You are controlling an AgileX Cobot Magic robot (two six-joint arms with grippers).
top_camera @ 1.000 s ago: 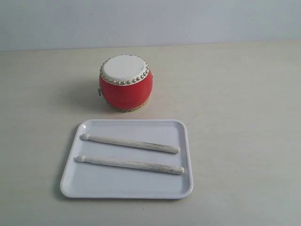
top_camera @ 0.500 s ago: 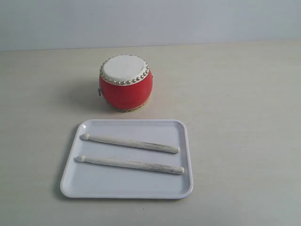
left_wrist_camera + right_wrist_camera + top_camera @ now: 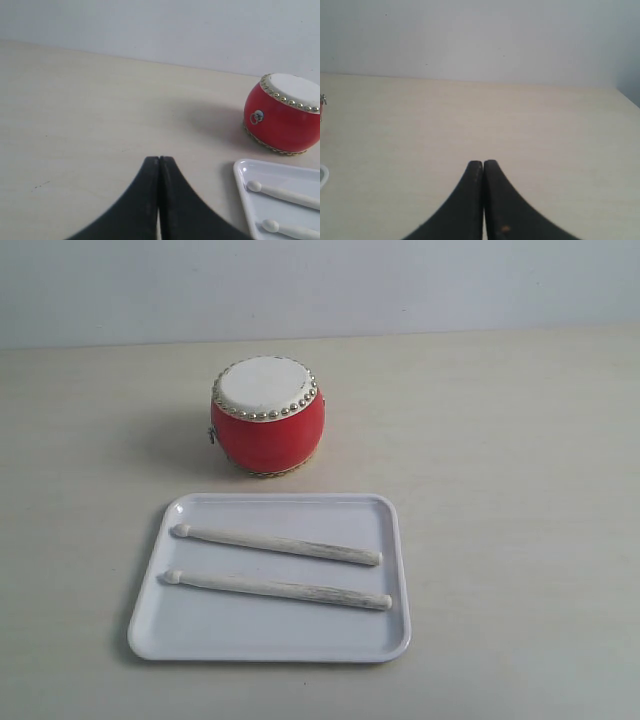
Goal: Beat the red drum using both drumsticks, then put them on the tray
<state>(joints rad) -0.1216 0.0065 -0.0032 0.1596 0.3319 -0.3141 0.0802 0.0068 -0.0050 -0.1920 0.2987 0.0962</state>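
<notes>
The red drum (image 3: 267, 417) stands upright on the table behind the tray (image 3: 270, 638), its cream skin facing up. Two drumsticks lie side by side in the tray, the far one (image 3: 277, 544) and the near one (image 3: 277, 589), rounded tips to the left. No arm shows in the exterior view. In the left wrist view my left gripper (image 3: 159, 159) is shut with nothing in it, over bare table beside the tray (image 3: 242, 186), the red drum (image 3: 283, 116) and the stick tips (image 3: 254, 186). My right gripper (image 3: 483, 162) is shut and empty over bare table.
A pale wooden table (image 3: 500, 440) spreads around the drum and tray, with a plain light wall behind it. The table's right edge (image 3: 626, 95) shows in the right wrist view.
</notes>
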